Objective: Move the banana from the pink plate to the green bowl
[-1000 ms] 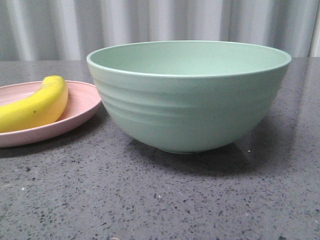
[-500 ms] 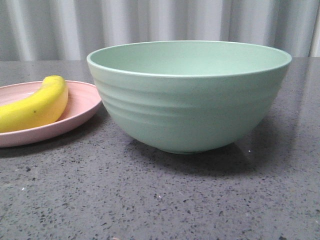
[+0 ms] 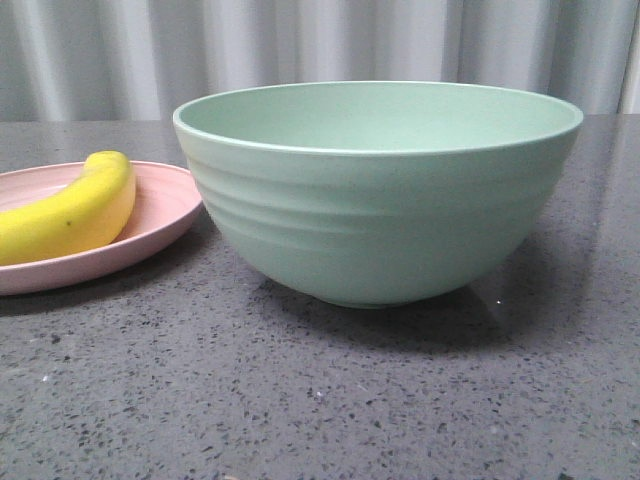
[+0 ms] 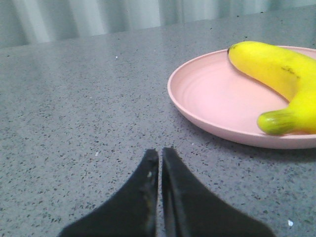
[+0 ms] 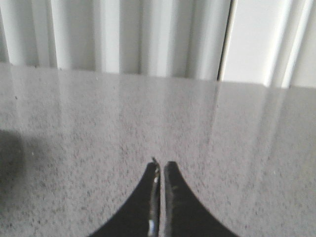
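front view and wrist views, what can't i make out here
- Bowl floor: front view, hidden by its own near wall.
- Banana and plate: front view, cut off by the left edge; left wrist view, by the right edge.
- Both tools: absent from the front view.

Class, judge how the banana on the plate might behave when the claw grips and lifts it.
The banana looks smooth and glossy, so it may slip. Its curve means it could rock or swivel on the plate. It seems to hold its shape, so probably stiff.
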{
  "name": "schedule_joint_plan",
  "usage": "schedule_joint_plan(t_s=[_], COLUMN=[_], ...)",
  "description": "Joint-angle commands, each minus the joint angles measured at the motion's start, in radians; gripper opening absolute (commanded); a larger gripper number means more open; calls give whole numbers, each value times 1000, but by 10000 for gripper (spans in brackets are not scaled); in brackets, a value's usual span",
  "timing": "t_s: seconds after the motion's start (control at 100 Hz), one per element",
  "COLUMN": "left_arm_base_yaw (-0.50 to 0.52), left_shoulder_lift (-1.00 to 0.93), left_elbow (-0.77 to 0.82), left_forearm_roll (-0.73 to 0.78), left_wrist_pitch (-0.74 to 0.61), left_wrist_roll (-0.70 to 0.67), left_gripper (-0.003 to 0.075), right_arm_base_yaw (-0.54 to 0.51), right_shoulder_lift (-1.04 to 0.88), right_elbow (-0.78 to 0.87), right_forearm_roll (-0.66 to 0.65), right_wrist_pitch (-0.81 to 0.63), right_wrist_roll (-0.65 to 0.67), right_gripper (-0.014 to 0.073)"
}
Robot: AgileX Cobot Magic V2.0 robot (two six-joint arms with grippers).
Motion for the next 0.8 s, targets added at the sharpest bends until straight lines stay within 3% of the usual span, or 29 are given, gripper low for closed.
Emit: schedule_joint_plan(t_s=[0.0, 0.79], left_arm_base_yaw=[1, 1], left_shoulder_lift=[-29, -29], left_elbow=[10, 10], left_forearm_roll=[0, 0], left_wrist_pitch=[-88, -166], left_wrist_roll=[-7, -7], left_gripper=[-20, -20], right_arm_base_yaw=[-8, -8], right_shoulder_lift=[-24, -24], right_elbow=[21, 21], right_forearm_roll=[3, 3], right_wrist_pitch=[-125, -70], right_wrist_roll=[-4, -4], right_gripper=[-68, -68])
